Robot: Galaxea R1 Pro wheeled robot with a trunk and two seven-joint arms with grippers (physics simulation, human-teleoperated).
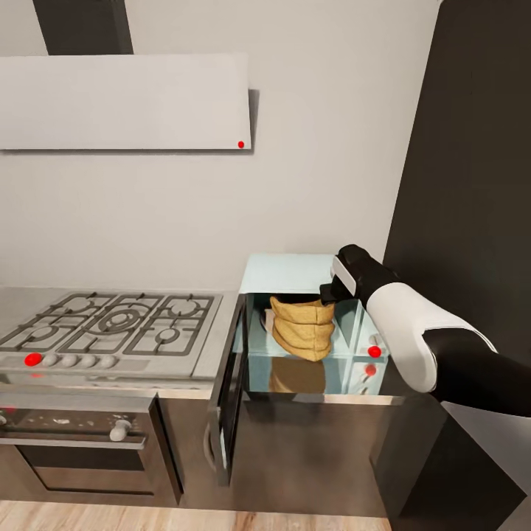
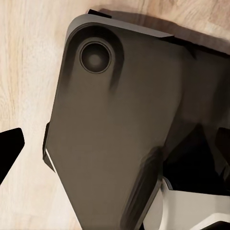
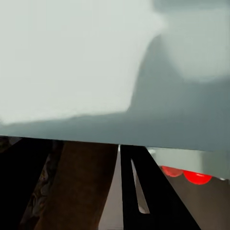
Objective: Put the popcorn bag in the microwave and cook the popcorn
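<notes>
Right gripper (image 1: pixel 330 293) open at popcorn bag (image 1: pixel 302 327)

One popcorn bag (image 1: pixel 302 327); one microwave (image 1: pixel 291 273); one hob (image 1: pixel 110 324).

Kitchen: gas hob (image 1: pixel 118 324), oven (image 1: pixel 74 442), microwave (image 1: pixel 295 273).

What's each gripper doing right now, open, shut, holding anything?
Left gripper: cannot be told; one dark fingertip shows over the wooden floor, nothing visibly held.
Right gripper: at the popcorn bag inside the open microwave; open, not gripping it.
</notes>
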